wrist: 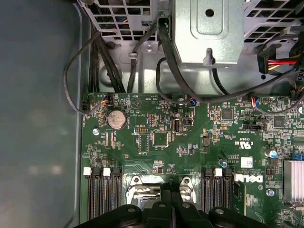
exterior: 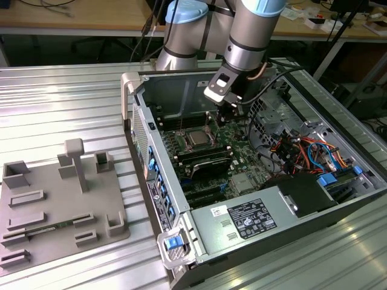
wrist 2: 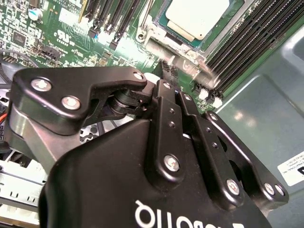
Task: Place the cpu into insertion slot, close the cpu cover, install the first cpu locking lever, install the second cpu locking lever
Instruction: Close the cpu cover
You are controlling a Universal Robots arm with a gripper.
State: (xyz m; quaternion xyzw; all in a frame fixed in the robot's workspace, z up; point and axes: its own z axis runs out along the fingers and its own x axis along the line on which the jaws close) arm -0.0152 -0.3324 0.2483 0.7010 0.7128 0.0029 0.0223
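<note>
Exterior view: the gripper (exterior: 225, 115) hung inside the open computer case (exterior: 158, 175), just beside the insertion slot (exterior: 207, 146), on the slot's side toward the exterior view's right. The cpu (exterior: 198, 139) lay flat within the slot, silver top up.

Second wrist view: the cpu (wrist 2: 194, 16) sat square in the slot with a silvery frame round it, judged to be the cpu cover (wrist 2: 161, 42). Whether the cover was fully down could not be told. The gripper (wrist 2: 167, 71) was poised near the slot's edge, apart from the chip, its jaws together with nothing seen between them. The long memory slots (wrist 2: 251, 42) ran alongside the insertion slot.

First wrist view: the gripper (wrist: 172, 205) pointed at the slot's silvery rim (wrist: 142, 187). The green motherboard (wrist: 190, 142) spread beyond the slot, toward the cables.

Handling, judged:
- The cpu is light, thin and stiff, and its metal top is slick.
- Its underside and the slot's contacts are fragile, so any hold belongs on opposite edges, kept level, with no sideways drag.
- The cover is thin sheet metal, stiff but easily bent, and is best pushed on its free edge, opposite the hinge.
</note>
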